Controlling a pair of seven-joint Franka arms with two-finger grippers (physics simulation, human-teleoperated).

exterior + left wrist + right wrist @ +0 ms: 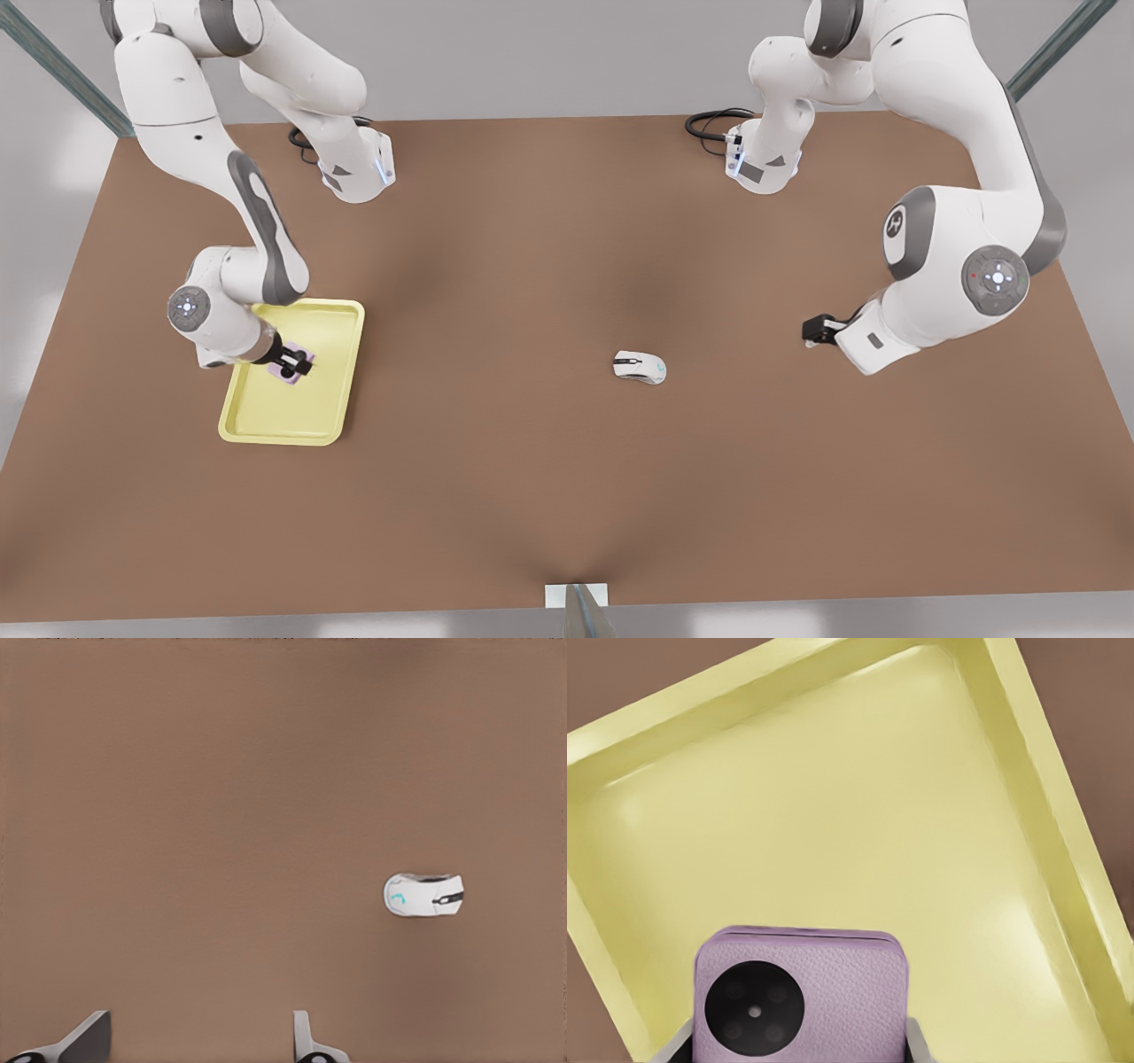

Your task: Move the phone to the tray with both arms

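The pale lilac phone (275,373) (799,992), one dark round camera circle showing, sits between the fingers (918,1042) of my right gripper (299,362) (799,1054), which is shut on it. It hangs over the inside of the pale yellow tray (332,390) (859,815) on the front view's left; I cannot tell whether it touches the tray floor. My left gripper (811,330) (199,1047) waits open above bare table on the front view's right, fingers (89,1036) wide apart and empty.
A white computer mouse (640,367) (423,895) lies on the brown table (532,266) between the two arms, nearer the left gripper. Both arm bases with black cables stand at the table's far edge.
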